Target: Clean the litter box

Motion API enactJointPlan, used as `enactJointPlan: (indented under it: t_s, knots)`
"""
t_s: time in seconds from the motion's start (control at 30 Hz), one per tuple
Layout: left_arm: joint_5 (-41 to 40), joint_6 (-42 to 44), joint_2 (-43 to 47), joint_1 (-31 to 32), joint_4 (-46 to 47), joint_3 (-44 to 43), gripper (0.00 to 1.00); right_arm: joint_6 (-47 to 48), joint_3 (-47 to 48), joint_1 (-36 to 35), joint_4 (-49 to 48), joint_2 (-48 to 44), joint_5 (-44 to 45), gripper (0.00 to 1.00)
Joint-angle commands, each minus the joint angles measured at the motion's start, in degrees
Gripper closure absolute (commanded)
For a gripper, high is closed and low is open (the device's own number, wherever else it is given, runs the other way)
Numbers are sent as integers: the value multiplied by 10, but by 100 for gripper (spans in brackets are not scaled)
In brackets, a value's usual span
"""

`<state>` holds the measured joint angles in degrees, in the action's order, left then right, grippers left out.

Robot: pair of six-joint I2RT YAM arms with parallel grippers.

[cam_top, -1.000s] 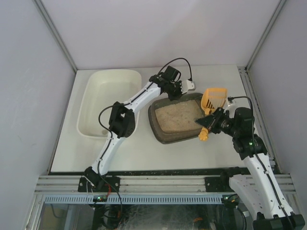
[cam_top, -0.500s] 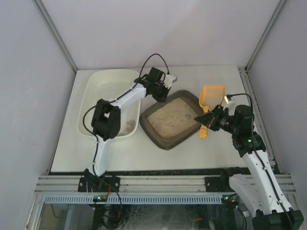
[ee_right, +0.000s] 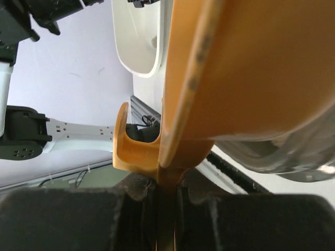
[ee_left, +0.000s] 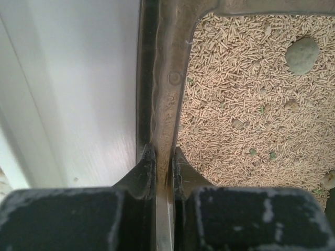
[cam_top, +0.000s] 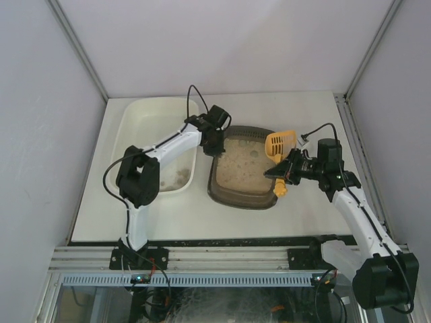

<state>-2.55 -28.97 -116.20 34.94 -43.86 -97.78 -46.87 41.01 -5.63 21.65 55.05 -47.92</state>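
**Mia:** Where is the litter box?

**Tom:** The dark brown-grey plastic litter box with round corners (cam_top: 242,203) sits in the middle of the white table (cam_top: 310,114). It is just beside the big white plastic tub (cam_top: 145,131). It is full of beige sandy litter (ee_left: 235,104).

**Mia:** What is the left tool doing?

**Tom:** The left tool (ee_left: 163,162) is pinched tight on the thick rim of the litter box, on the side next to the tub. One finger is outside the rim and one is inside, by the litter.

**Mia:** And the right tool?

**Tom:** The right tool (ee_right: 167,196) is squeezed tight on the handle of an orange-yellow plastic scoop (cam_top: 280,142). The scoop's wide end is at the far right corner of the litter box. I cannot tell if it touches the litter.

**Mia:** Is anything in the litter?

**Tom:** Yes. A round grey-green lump (ee_left: 302,55) lies on it, and some small bits too.
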Motion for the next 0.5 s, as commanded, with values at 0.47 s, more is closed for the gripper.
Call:
enactJointPlan:
  t_s: [0.47]
  knots:
    - [-75,-408,167,103,112,201,74,171,202,-76,322,188,103,100]
